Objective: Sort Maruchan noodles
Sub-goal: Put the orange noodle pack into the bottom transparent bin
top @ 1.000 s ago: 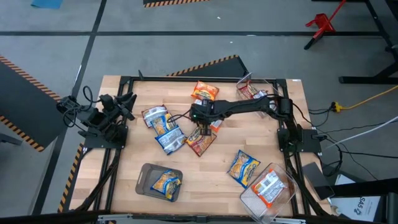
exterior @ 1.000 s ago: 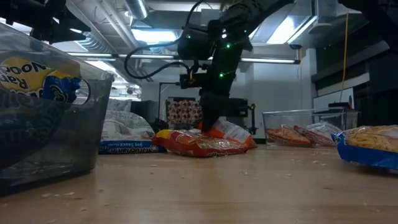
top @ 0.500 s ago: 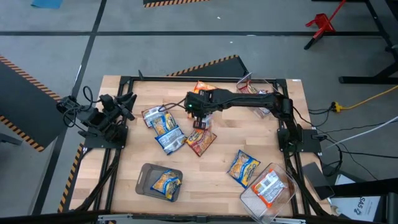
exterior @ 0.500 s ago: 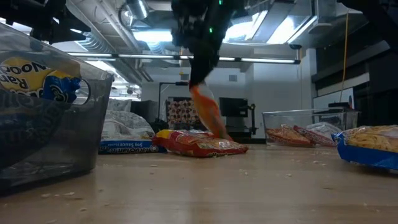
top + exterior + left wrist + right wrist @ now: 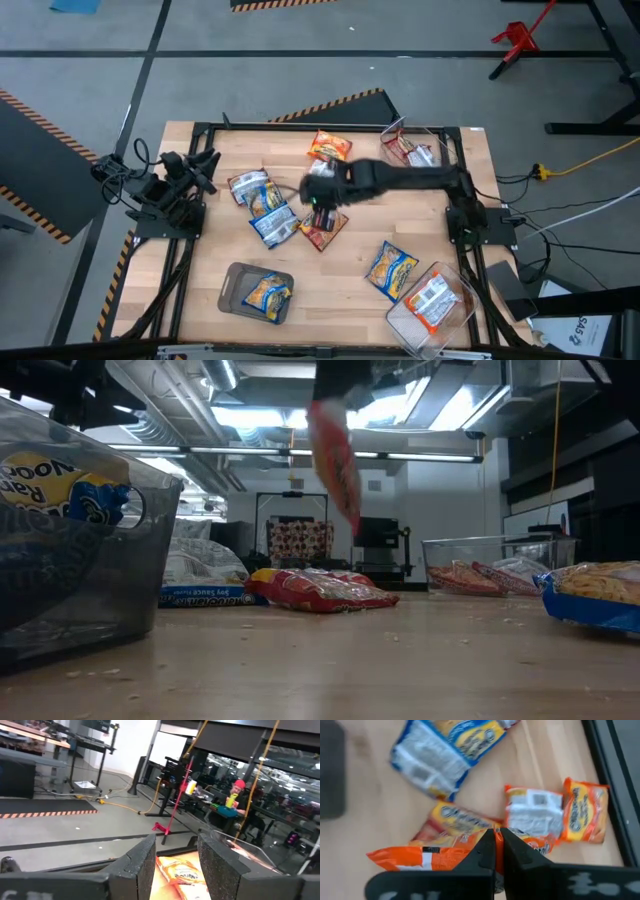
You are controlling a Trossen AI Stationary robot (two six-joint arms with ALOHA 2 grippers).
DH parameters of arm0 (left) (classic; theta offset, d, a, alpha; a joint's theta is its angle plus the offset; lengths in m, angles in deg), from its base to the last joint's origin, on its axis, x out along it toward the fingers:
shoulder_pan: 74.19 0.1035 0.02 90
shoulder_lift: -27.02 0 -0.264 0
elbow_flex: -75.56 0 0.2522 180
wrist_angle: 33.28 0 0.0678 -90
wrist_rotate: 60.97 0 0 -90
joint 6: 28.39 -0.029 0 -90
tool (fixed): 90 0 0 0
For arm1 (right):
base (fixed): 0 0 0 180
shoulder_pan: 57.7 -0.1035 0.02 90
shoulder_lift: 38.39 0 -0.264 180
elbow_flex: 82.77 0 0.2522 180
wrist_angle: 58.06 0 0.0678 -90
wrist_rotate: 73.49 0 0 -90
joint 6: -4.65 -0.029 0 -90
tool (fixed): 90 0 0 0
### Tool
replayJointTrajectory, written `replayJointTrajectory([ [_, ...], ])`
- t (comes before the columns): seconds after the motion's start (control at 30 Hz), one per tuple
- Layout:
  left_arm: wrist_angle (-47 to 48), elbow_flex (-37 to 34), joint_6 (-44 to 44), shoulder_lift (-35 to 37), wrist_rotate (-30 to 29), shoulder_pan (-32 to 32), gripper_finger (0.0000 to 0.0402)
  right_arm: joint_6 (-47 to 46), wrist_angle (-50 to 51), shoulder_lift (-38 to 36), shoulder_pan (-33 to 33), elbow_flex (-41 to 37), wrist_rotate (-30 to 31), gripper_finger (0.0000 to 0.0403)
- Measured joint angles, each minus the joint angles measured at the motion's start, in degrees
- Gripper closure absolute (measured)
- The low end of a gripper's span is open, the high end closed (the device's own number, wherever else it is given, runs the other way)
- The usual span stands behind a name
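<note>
1. The right gripper [image 5: 498, 851] hangs over the middle of the table [image 5: 420, 245], fingers pinched on an orange packet [image 5: 427, 859] dangling clear of the wood.
2. Sorting is mid-carry; next it needs a matching bin, perhaps the clear bin [image 5: 440, 140] at the near right corner.
3. Loose packets [image 5: 268, 205] crowd below; room lies toward the right edge.
4. The left gripper [image 5: 176, 865] waits at the left edge, spread.
</note>
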Motion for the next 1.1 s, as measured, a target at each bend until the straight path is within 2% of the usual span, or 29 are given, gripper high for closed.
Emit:
replayJointTrajectory([
  [0.37,0.04,0.00,0.21,0.00,5.26,-0.02,0.0262,-28.35,14.20,-0.02,-17.34,3.65,3.20,0.0403],
  [0.7,0.53,0.00,0.42,0.00,5.26,0.00,0.0262,-48.79,14.05,-0.09,-30.07,3.65,2.10,0.0403],
  [1.1,2.78,0.04,0.55,0.00,5.26,-0.02,0.0262,-64.70,13.98,-5.81,-40.16,3.32,1.68,0.0403],
])
